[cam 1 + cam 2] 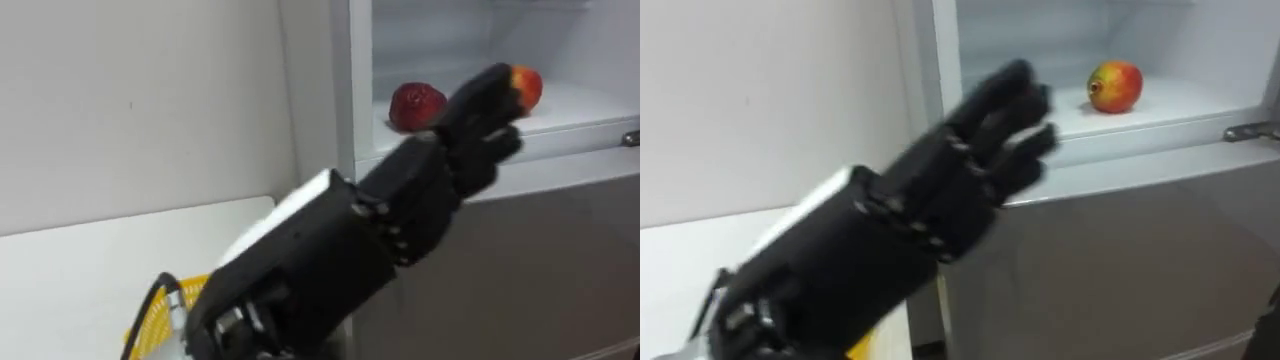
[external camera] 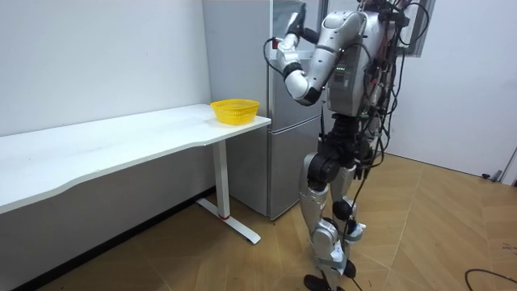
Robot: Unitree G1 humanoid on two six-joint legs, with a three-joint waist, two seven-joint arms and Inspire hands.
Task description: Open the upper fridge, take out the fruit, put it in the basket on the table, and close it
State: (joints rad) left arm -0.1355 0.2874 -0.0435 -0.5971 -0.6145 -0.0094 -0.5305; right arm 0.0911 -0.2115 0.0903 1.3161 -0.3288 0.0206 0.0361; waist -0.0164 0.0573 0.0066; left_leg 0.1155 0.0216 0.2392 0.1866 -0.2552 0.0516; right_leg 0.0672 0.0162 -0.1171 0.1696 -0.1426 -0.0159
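The upper fridge compartment stands open, and two fruits lie on its white shelf (image 1: pixel 585 108). A dark red fruit (image 1: pixel 415 105) sits at the shelf's left. A red and yellow fruit (image 1: pixel 529 86) (image 1: pixel 1116 85) lies further right. My left hand (image 1: pixel 470 125) (image 1: pixel 985 150) reaches up from the lower left, open with straight fingers. Its fingertips (image 1: pixel 495 85) are at the shelf's front edge between the two fruits, and it holds nothing. In the room view I stand facing the fridge (image 2: pixel 283 121) with this hand (image 2: pixel 292 34) raised to the upper compartment.
A yellow plastic basket (image 1: pixel 160 320) (image 2: pixel 235 111) stands on the end of the white table (image 1: pixel 80 265) nearest the fridge, under my left forearm. The grey lower fridge door (image 1: pixel 560 260) is closed. A white wall runs behind the table.
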